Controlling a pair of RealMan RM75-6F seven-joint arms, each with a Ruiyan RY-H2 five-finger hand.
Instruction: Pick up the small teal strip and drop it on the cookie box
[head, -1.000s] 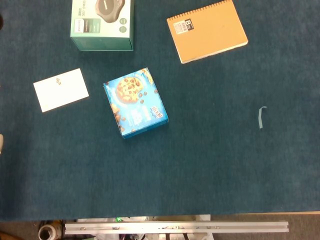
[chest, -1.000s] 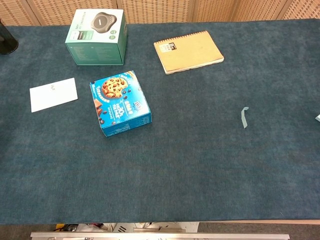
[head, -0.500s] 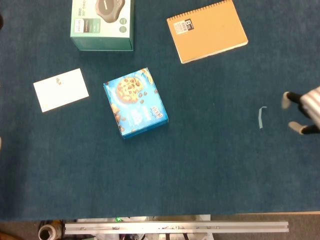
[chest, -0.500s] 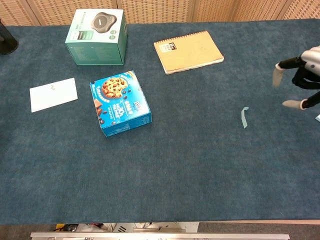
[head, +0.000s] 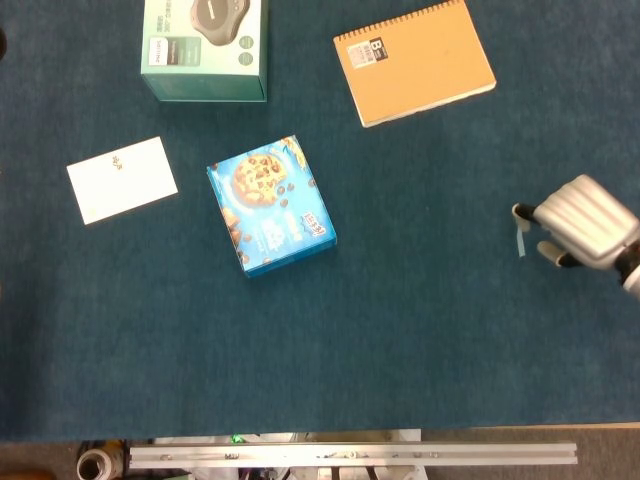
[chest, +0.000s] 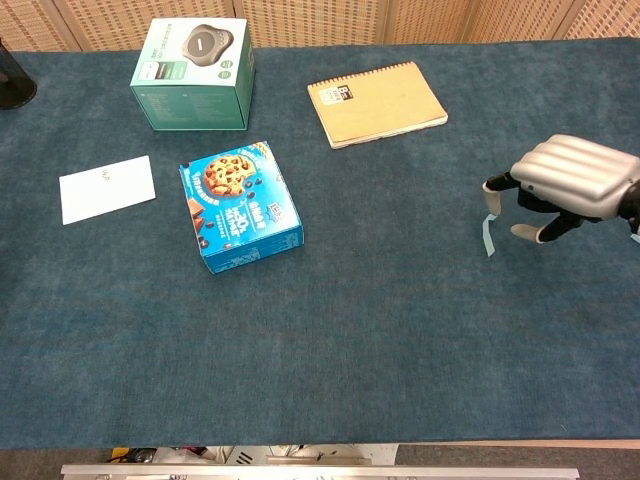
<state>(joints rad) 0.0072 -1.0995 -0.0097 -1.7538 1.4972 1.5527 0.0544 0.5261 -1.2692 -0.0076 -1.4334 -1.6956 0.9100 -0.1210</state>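
The small teal strip lies flat on the dark blue cloth at the right. My right hand hovers just right of it, back of the hand up, fingers curled downward and apart, with nothing in them. One fingertip is right at the strip's upper end. The blue cookie box sits left of centre, well away from the hand. My left hand does not show in either view.
A green product box stands at the back left. An orange spiral notebook lies at the back centre. A white card lies left of the cookie box.
My right hand has come in from the right edge and moved left to the teal strip, its fingers now curled over it. The strip and the other objects have not moved.
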